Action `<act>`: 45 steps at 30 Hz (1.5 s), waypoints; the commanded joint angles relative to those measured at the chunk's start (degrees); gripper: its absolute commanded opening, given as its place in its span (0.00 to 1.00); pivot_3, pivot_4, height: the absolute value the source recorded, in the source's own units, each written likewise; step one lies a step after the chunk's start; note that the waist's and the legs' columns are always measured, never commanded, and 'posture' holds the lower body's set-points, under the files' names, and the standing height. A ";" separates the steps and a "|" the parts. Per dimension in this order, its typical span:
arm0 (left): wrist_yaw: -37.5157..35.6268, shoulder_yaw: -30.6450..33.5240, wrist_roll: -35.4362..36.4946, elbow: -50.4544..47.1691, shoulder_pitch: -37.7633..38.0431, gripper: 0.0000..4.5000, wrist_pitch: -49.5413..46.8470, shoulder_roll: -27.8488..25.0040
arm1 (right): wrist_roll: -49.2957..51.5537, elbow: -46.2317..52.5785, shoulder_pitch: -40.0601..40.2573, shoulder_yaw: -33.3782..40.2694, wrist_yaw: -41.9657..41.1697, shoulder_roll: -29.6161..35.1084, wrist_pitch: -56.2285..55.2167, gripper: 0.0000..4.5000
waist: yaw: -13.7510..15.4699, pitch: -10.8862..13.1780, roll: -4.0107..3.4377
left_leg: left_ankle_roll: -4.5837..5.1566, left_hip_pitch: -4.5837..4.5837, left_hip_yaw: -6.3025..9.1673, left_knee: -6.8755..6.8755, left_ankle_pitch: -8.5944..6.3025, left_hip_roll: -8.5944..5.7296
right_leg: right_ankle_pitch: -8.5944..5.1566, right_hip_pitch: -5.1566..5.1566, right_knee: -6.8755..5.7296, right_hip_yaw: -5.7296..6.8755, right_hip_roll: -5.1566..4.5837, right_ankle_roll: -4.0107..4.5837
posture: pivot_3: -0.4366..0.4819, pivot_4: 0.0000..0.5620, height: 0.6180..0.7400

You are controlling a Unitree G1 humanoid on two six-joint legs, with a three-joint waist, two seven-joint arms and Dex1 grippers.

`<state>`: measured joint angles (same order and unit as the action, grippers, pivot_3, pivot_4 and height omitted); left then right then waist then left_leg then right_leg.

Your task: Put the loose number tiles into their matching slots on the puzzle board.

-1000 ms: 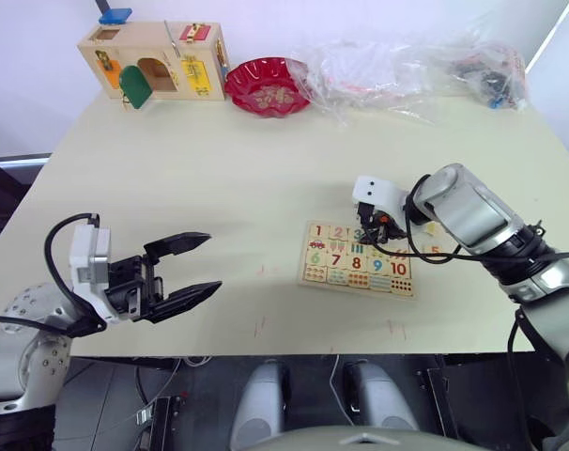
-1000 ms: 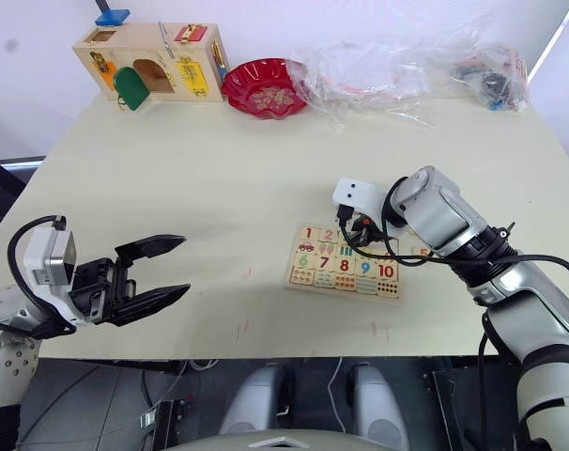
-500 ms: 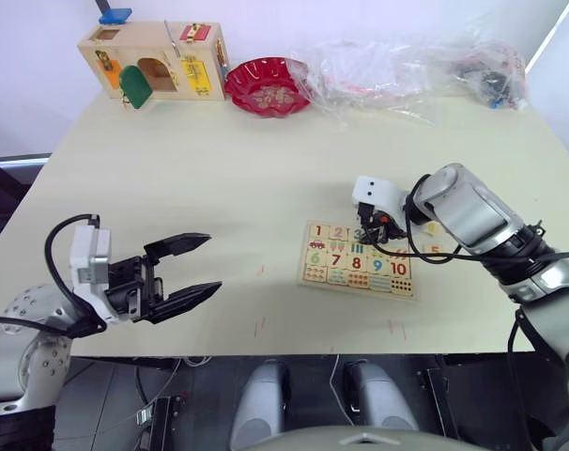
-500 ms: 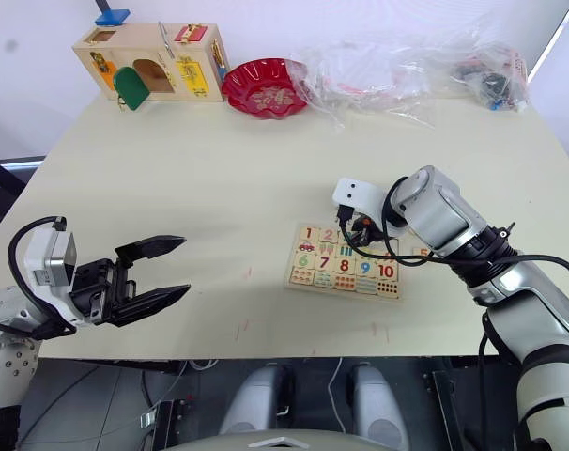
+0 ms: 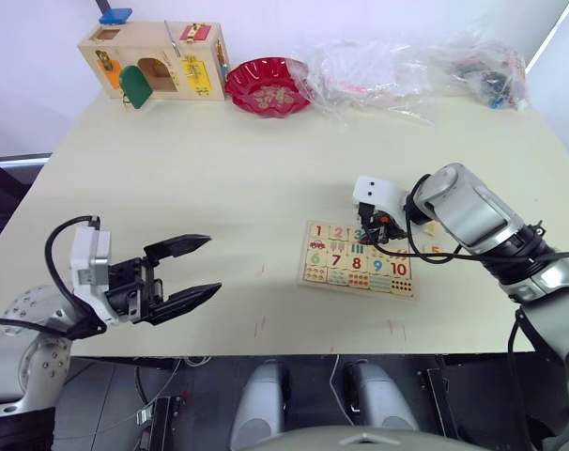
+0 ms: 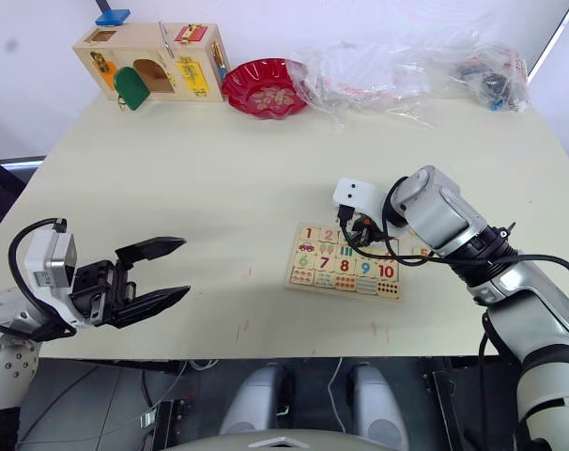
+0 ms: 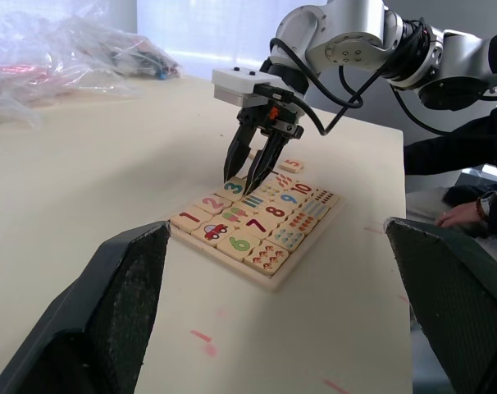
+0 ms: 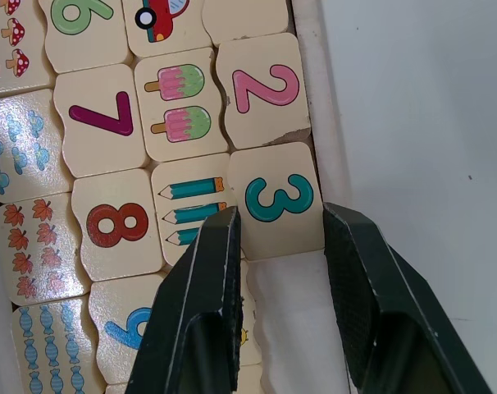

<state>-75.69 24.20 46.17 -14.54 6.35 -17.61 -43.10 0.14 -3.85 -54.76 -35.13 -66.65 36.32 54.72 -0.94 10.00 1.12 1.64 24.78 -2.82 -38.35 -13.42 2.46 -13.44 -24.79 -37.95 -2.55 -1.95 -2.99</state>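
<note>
The puzzle board [image 5: 310, 278] lies on the table's right half, with the red 1 [image 5: 317, 230] and pink 2 [image 8: 265, 89] tiles seated in its far row. My right gripper [image 5: 370, 237] points down onto that row. Its fingers [image 8: 212, 279] press both sides of the teal 3 tile [image 8: 279, 197], which lies flat in its slot beside the 2. The slot after it [image 8: 285, 287] is bare wood. An orange 5 tile [image 5: 435, 250] lies loose on the table just right of the board. My left gripper [image 5: 214, 265] hovers open and empty over the near left of the table, far from the board.
A wooden box with coloured doors and latches [image 5: 158, 61] stands at the far left. Beside it are a red bowl [image 5: 268, 85] and crumpled plastic bags [image 5: 407, 66] along the far edge. A person's hand [image 7: 466, 215] rests beyond the table's right side.
</note>
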 commanded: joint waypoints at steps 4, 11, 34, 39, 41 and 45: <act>0.35 0.55 0.00 -1.70 -0.16 1.00 1.14 -0.03 | -0.25 -0.05 -0.99 0.06 -1.03 0.56 -0.27 0.20 | 0.00 0.00 0.00 | 0.00 0.00 0.00 0.00 0.00 0.00 | 0.00 0.00 0.00 0.00 0.00 0.00 | 0.48 0.27 1.00; 0.45 0.41 0.03 -1.59 -0.19 1.00 1.32 -0.14 | -0.40 -0.66 -1.42 0.03 -1.52 0.43 -0.37 0.20 | 0.03 0.00 0.00 | 0.00 -0.01 0.00 0.00 0.00 0.00 | -0.01 0.02 0.00 0.01 0.00 0.01 | 0.48 0.27 1.00; 1.17 0.63 0.07 -1.81 0.18 1.00 1.51 0.09 | 6.43 -0.86 1.86 11.74 0.02 0.34 -3.65 0.79 | 0.02 -0.02 0.03 | 0.00 -0.03 0.02 -0.01 0.00 -0.01 | 0.00 0.07 0.00 0.02 0.00 0.01 | 0.48 0.27 1.00; 1.03 0.43 -0.04 -1.39 -0.29 1.00 1.53 -0.03 | 5.85 -3.14 2.61 11.62 1.75 -0.67 -5.67 0.42 | -0.04 -0.02 0.03 | 0.00 -0.03 0.01 -0.01 0.00 -0.01 | 0.00 0.06 0.00 0.01 0.00 0.00 | 0.48 0.27 1.00; 1.04 0.30 -0.09 -1.27 -0.56 1.00 1.50 -0.06 | 5.39 -4.02 2.78 11.34 2.33 -1.02 -6.34 0.22 | -0.03 -0.02 0.03 | 0.00 -0.03 0.02 -0.01 0.00 -0.01 | 0.01 0.06 0.00 0.02 0.00 -0.01 | 0.48 0.27 1.00; 1.10 0.22 -0.18 -1.47 -0.67 1.00 1.34 0.06 | 5.09 -5.22 2.72 11.26 3.06 -1.66 -7.31 0.01 | -0.02 -0.02 0.03 | 0.00 -0.03 0.01 -0.01 0.00 -0.02 | 0.01 0.06 0.00 0.01 0.00 -0.01 | 0.48 0.27 1.00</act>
<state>-74.65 24.10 45.58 -14.60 5.72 -16.97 -42.99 5.36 -9.60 -51.87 -24.95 -63.90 34.54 48.37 -0.97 9.98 1.16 1.63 24.75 -2.81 -38.37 -13.42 2.44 -13.43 -24.72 -37.96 -2.53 -1.95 -3.00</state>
